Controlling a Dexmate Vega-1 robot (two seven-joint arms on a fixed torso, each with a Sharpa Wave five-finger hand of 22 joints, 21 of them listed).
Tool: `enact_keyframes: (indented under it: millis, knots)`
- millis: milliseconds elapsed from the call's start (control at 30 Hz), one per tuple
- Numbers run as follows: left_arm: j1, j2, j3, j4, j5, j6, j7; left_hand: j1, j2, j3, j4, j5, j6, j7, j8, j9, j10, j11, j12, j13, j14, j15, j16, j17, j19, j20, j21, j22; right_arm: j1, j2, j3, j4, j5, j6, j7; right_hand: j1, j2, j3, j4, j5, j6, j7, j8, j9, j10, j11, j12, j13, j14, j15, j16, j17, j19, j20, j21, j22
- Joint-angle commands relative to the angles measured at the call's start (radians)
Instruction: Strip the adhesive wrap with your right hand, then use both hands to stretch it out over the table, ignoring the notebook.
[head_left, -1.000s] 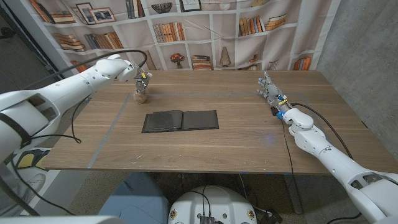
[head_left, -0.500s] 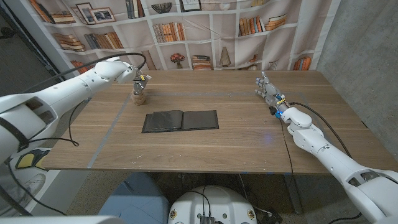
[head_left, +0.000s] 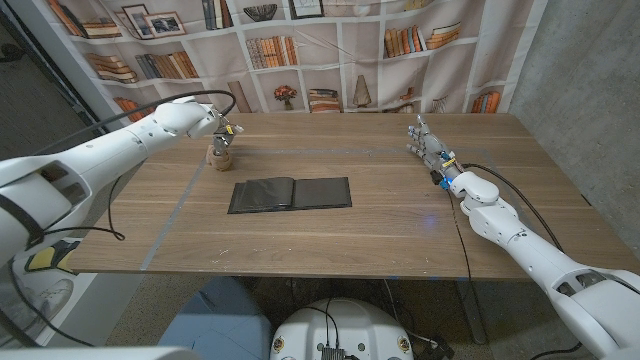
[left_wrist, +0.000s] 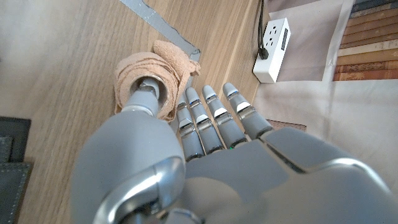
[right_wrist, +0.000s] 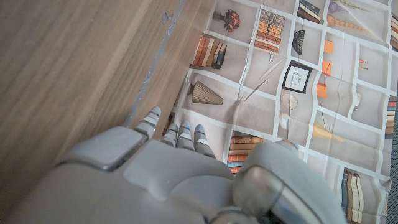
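- The notebook (head_left: 290, 193) lies open near the middle of the tabletop (head_left: 380, 235), nearer to you than the roll and apart from both hands. Risk: once the wrap is stretched across between the hands, a low span could sag onto the open pages and stick. Keep the span high or behind it.
- Your right robot hand (head_left: 427, 146) stands out on the right side of the tabletop, fingers apart and holding nothing, well apart from the roll. Risk: the task wants this hand to strip the wrap, and it has to cross behind the notebook to get there. A low sweep could clip the notebook.
- The adhesive wrap (head_left: 221, 152) is a tan roll standing on the far left of the tabletop, beside a grey tape line (left_wrist: 163, 28). In the left wrist view a loose, crumpled tail shows at its rim.
- Your left robot hand (head_left: 224, 130) is right over the roll. The thumb tip seems to sit at the core while the fingers (left_wrist: 214, 121) run straight past the far side; I cannot tell whether it grips the roll or only touches it.
- Risk: if that hold is only a touch, a pull on the tail will likely drag or tip the roll rather than unwind it.
- Risk: the tail is bunched and may cling to itself, so a coarse pinch could take several layers at once.
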Motion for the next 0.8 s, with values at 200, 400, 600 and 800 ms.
enact_keyframes:
  millis: [200, 400, 600, 800]
  knots:
    - [0.014, -0.008, 0.003, -0.027, 0.052, 0.014, -0.055, -0.024, -0.028, 0.000, 0.008, 0.001, -0.049, 0.001, -0.028, 0.003, -0.073, 0.009, -0.037, 0.010, -0.079, 0.025, -0.023, 0.006, -0.049, 0.019, -0.008, 0.009, 0.007, 0.002, -0.007, 0.006, 0.002, -0.010, 0.016, 0.001, 0.006, 0.002, -0.002, -0.001, 0.000, 0.000, -0.001, 0.001, -0.003, -0.004, 0.000, 0.002, -0.022, -0.007, -0.002, 0.002, 0.003, 0.001, 0.000, 0.003]
    - [0.017, -0.014, 0.009, -0.032, 0.085, 0.038, -0.079, -0.026, -0.027, 0.004, 0.006, 0.004, -0.084, -0.006, -0.045, 0.003, -0.103, 0.013, -0.052, 0.012, -0.115, 0.035, -0.029, 0.006, -0.070, 0.028, -0.012, 0.010, 0.018, 0.007, -0.011, 0.022, 0.002, -0.008, 0.030, 0.001, 0.006, 0.002, -0.002, -0.001, 0.000, 0.000, -0.001, 0.001, -0.002, -0.006, 0.000, 0.002, -0.022, -0.009, -0.002, 0.002, 0.002, 0.002, 0.000, 0.003]
    - [0.019, -0.015, 0.009, -0.031, 0.096, 0.042, -0.080, -0.003, -0.013, 0.017, -0.004, 0.006, -0.107, -0.014, -0.055, 0.004, -0.115, 0.013, -0.058, 0.014, -0.147, 0.040, -0.030, 0.006, -0.082, 0.030, -0.012, 0.011, 0.023, 0.007, -0.011, 0.027, 0.002, -0.009, 0.034, 0.001, 0.007, 0.002, -0.003, -0.001, 0.001, -0.001, -0.001, 0.001, -0.002, -0.004, 0.000, 0.002, -0.021, -0.008, -0.002, 0.002, 0.002, 0.001, 0.000, 0.003]
    - [0.018, -0.023, 0.021, -0.020, 0.117, 0.042, -0.079, 0.025, 0.002, 0.027, -0.014, 0.007, -0.112, -0.019, -0.056, 0.005, -0.117, 0.011, -0.059, 0.016, -0.157, 0.036, -0.025, 0.007, -0.086, 0.030, -0.011, 0.012, 0.027, 0.007, -0.012, 0.035, 0.003, -0.009, 0.043, 0.001, 0.007, 0.003, -0.003, -0.001, 0.001, -0.002, -0.001, 0.001, -0.002, -0.004, 0.000, 0.002, -0.021, -0.008, -0.002, 0.002, 0.003, 0.001, 0.000, 0.003]
